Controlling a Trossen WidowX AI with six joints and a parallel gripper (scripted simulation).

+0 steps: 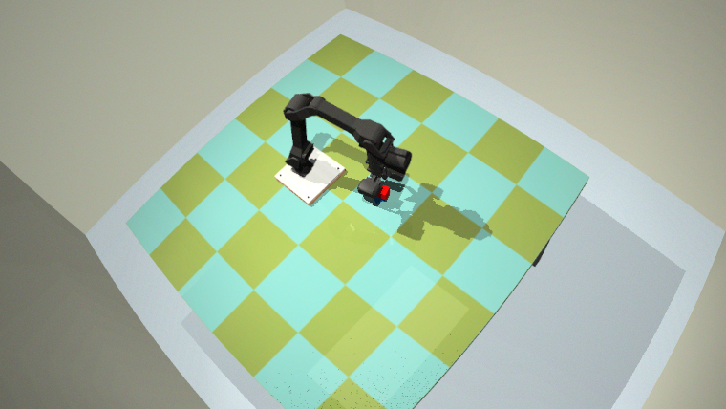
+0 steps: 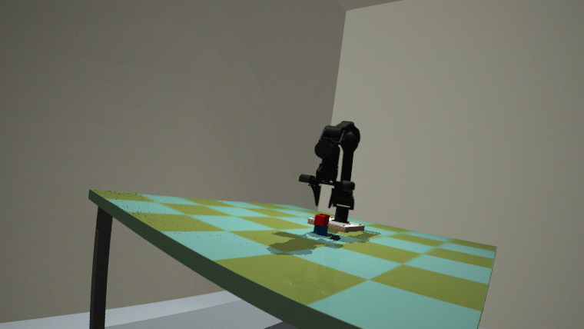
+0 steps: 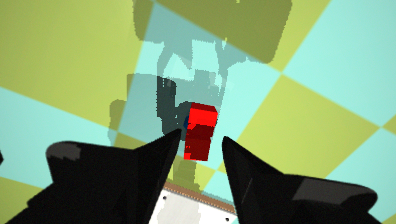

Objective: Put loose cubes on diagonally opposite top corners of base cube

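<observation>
- Checks of olive and turquoise cover the counter (image 1: 345, 253) (image 2: 367, 261) (image 3: 325, 110); from the exterior camera, its near edge lies well apart from my work, leaving open room on that side.
- Next come the red cubes (image 1: 385, 193) (image 2: 321, 220) (image 3: 201, 116), inward from every counter edge and corner. They look like two, close together atop the blue base cube (image 1: 377, 199) (image 2: 321, 230) (image 3: 186, 123). I can't confirm their gap, levelness or diagonal placement.
- Just above, my gripper (image 1: 380, 186) (image 2: 323, 204) (image 3: 202, 136) has its fingers spread, with nothing pinched. I judge placing and release done, if those seats are good; withdrawal remains.
- I'd lift straight first: a sideways swing this low might clip a cube.
- Beyond, toward the far edge, the white mounting plate (image 1: 309, 195) (image 2: 353, 228) (image 3: 220, 214) sits near the stack, so I'd avoid retreating low that way.
- Farthest back, the wall (image 2: 449, 122) stands well clear of the arm.
</observation>
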